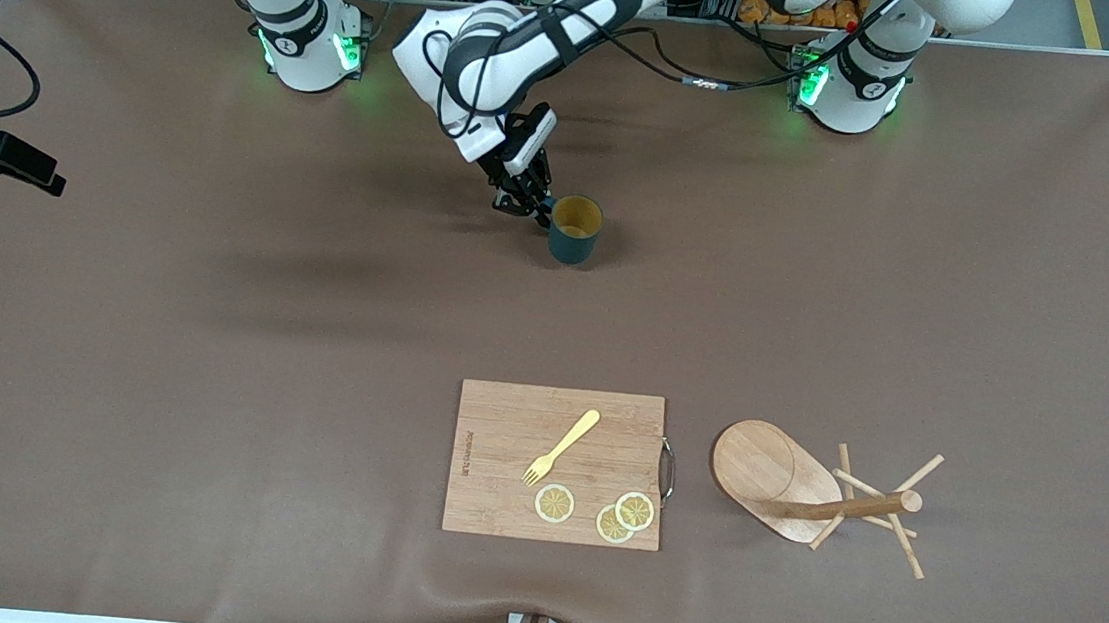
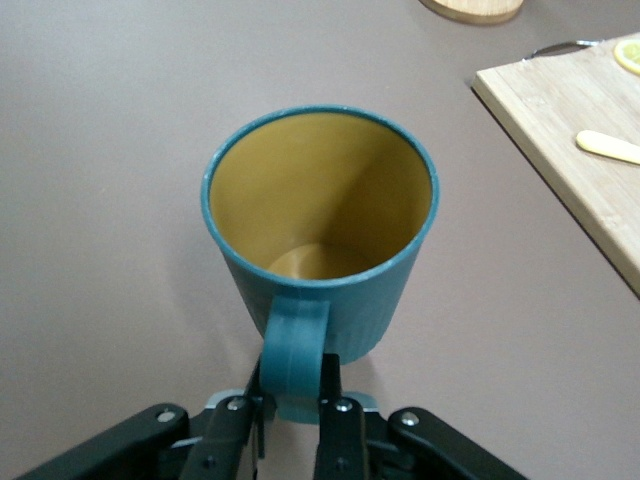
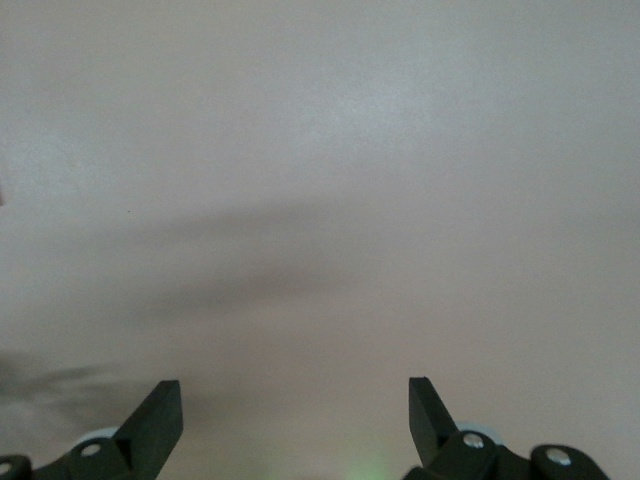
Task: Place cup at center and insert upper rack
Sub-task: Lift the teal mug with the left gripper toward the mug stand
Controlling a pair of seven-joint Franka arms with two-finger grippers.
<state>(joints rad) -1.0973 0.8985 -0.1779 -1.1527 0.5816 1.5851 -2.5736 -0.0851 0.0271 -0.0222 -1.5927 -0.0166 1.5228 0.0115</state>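
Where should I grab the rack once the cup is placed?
Take the rack by its post, coming straight down. It lies tipped over, the post level above the table, the base on edge. Grip between base and pegs, where the post is bare.

Even overhead light, soft shadows, sharp
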